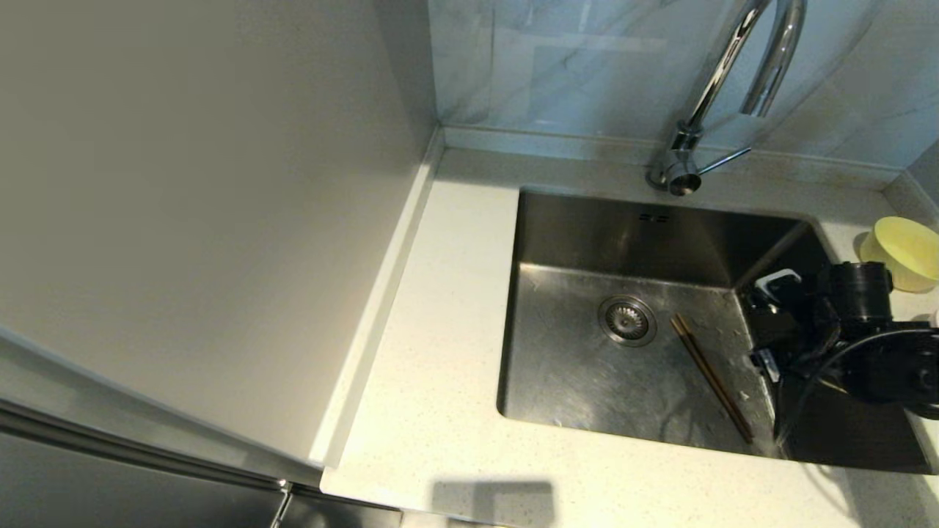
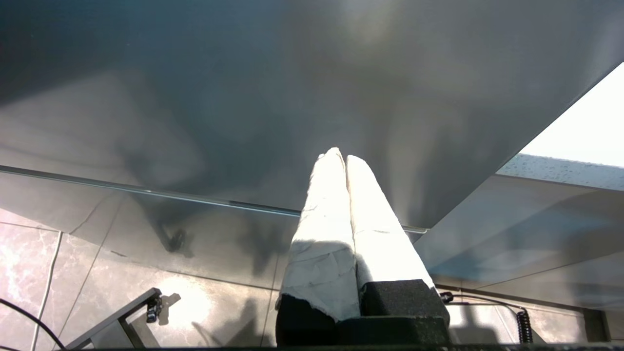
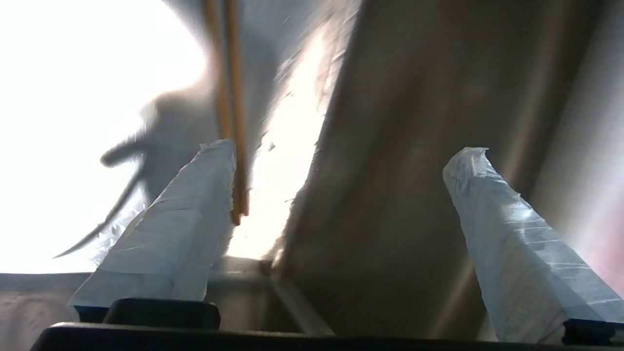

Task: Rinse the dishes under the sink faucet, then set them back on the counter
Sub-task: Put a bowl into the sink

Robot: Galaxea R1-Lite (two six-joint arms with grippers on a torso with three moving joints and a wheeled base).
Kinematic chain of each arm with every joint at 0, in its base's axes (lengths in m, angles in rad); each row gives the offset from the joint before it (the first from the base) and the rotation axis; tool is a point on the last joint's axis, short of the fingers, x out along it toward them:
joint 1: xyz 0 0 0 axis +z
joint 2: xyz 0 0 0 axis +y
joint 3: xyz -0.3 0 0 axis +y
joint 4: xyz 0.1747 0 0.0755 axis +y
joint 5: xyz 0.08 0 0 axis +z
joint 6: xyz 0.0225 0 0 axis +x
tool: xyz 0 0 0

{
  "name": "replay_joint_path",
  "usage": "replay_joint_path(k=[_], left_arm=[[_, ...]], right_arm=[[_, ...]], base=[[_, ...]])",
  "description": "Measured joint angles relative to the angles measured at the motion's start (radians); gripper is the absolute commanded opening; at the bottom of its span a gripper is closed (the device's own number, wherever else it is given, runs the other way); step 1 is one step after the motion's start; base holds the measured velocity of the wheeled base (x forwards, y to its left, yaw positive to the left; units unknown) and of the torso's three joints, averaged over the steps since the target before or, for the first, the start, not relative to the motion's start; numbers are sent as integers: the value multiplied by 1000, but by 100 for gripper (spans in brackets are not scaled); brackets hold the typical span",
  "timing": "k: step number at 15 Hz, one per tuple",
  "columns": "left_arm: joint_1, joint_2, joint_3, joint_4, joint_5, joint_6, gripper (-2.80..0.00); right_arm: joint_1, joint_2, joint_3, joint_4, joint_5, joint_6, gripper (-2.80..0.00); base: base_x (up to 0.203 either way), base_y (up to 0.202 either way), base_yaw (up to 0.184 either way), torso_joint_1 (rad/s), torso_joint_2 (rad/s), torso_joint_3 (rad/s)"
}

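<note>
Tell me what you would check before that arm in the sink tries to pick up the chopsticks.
1. Right gripper open wide enough: ok, fingers spread apart.
2. Chopsticks reachable: ok, lying together on the sink floor, near the right wall.
3. Chopsticks between the fingers: not ok, they lie just beside one fingertip.
4. Water from the faucet: cannot tell; no stream shows.
5. Yellow-green bowl out of the way: ok, on the counter right of the sink.
6. Left gripper clear: ok, shut, down by the cabinet front.

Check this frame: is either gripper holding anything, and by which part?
Nothing is held. The right gripper is open inside the sink beside the chopsticks; the left gripper is shut, empty.
</note>
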Motion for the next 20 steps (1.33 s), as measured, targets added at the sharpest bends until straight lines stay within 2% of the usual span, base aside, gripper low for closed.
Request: replay_joint_path(k=[3, 5, 8, 12, 14, 17, 20], left_arm=[[0, 0, 0, -1, 0, 0, -280], [0, 0, 0, 0, 0, 0, -280], [0, 0, 0, 0, 0, 0, -280], [0, 0, 0, 0, 0, 0, -280], [0, 0, 0, 0, 0, 0, -280], [0, 0, 0, 0, 0, 0, -280], [0, 0, 0, 0, 0, 0, -280]], right_arm=[[-16, -159, 18, 22, 6, 20, 0], [-51, -247, -14, 99, 13, 42, 0], [-101, -314, -126, 296, 47, 160, 0], [-163, -323, -351, 672, 188, 409, 0], [-183, -307, -449, 851, 242, 572, 0], [-205, -260, -602, 1009, 251, 829, 0], [-294, -183, -749, 1158, 265, 1114, 0]], base=[[0, 0, 0, 0, 0, 0], [0, 0, 0, 0, 0, 0], [0, 0, 0, 0, 0, 0], [0, 0, 0, 0, 0, 0], [0, 0, 0, 0, 0, 0], [0, 0, 0, 0, 0, 0], [0, 0, 0, 0, 0, 0]])
